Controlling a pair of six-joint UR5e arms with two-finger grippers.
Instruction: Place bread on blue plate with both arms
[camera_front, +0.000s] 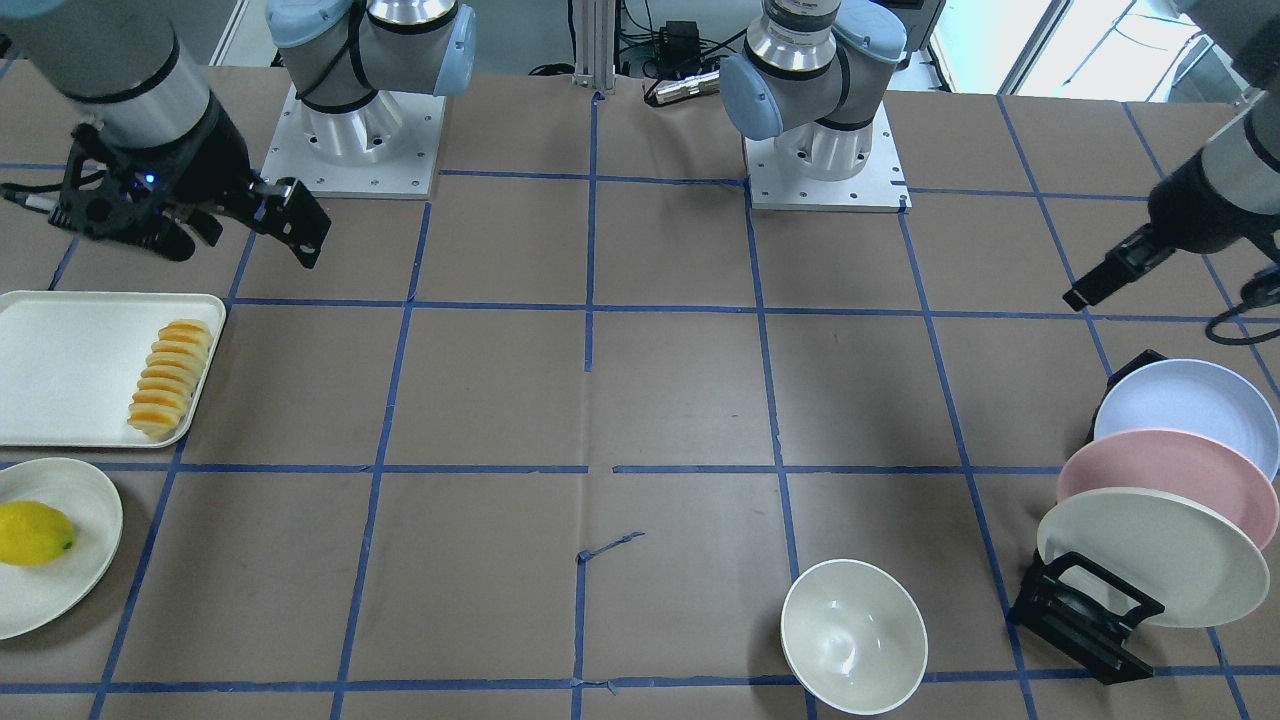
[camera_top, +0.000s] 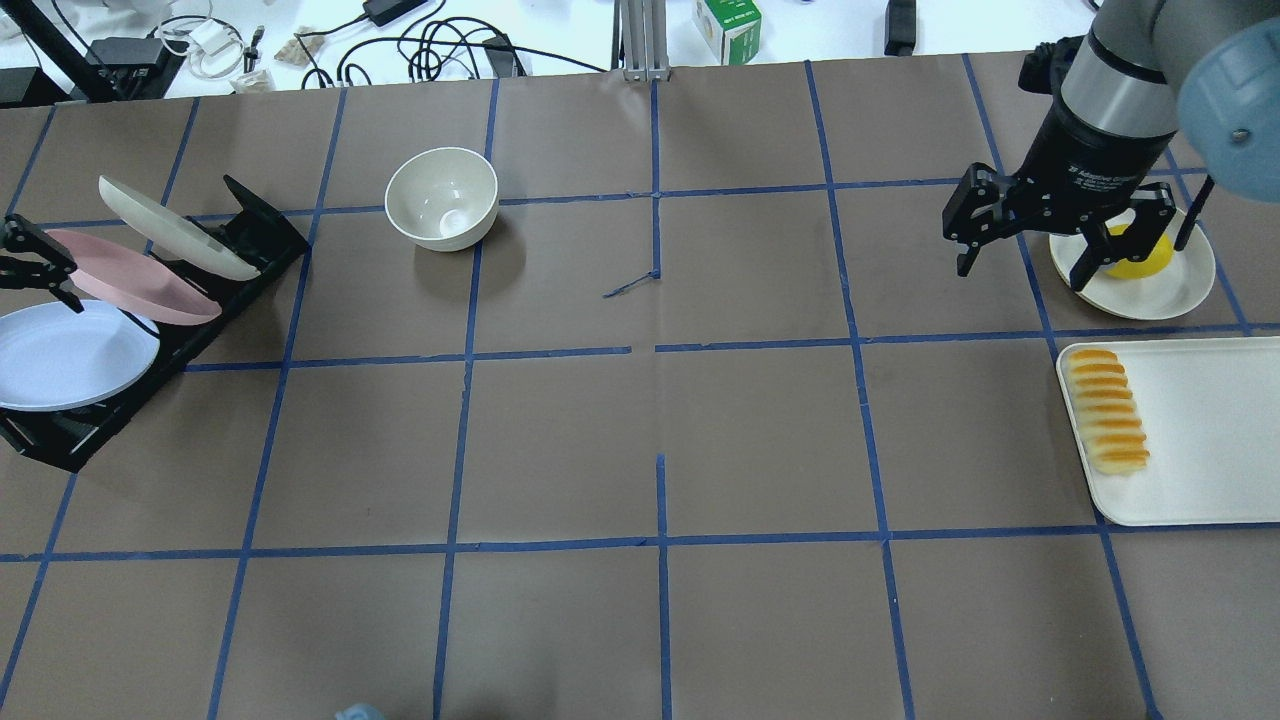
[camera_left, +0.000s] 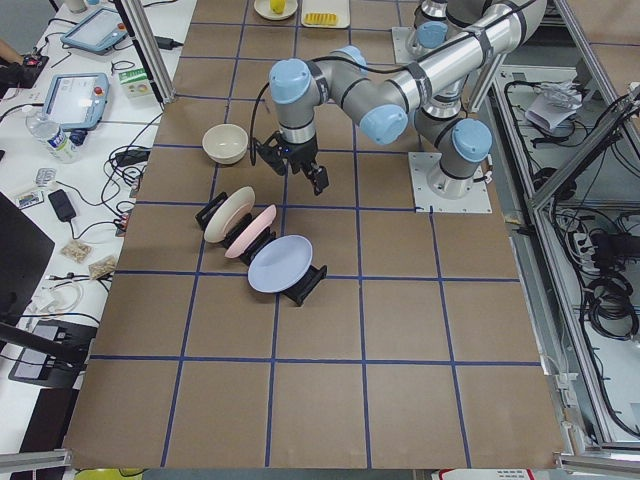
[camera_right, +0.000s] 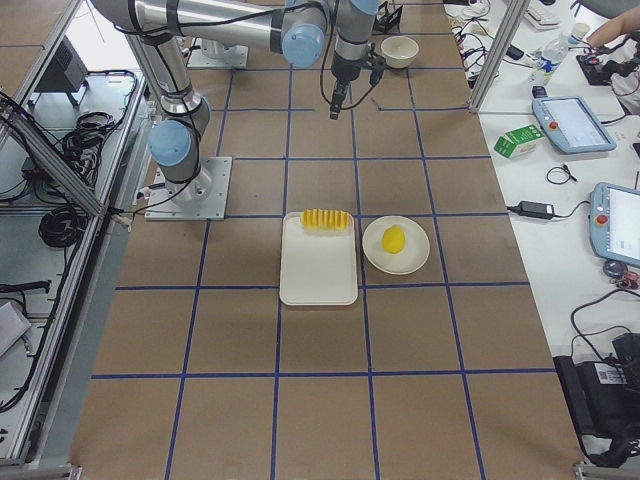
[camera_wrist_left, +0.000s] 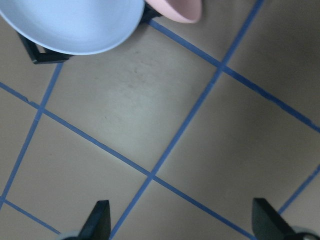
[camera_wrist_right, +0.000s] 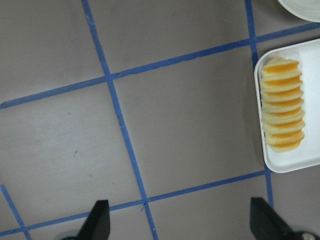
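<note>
The bread (camera_front: 170, 377) lies along the inner edge of a white tray (camera_front: 60, 370); it also shows in the overhead view (camera_top: 1107, 410) and the right wrist view (camera_wrist_right: 282, 111). The blue plate (camera_front: 1190, 410) stands tilted in a black rack (camera_front: 1085, 620), nearest the robot; it also shows in the overhead view (camera_top: 65, 355) and the left wrist view (camera_wrist_left: 75, 25). My right gripper (camera_top: 1025, 268) is open and empty, held above the table beside the tray. My left gripper (camera_top: 30, 270) is open and empty, high above the table beside the rack.
A pink plate (camera_front: 1165, 480) and a cream plate (camera_front: 1150, 555) stand in the same rack. A cream bowl (camera_front: 853, 635) sits on the far side of the table. A lemon (camera_front: 35, 533) lies on a cream plate (camera_front: 70, 600) beyond the tray.
</note>
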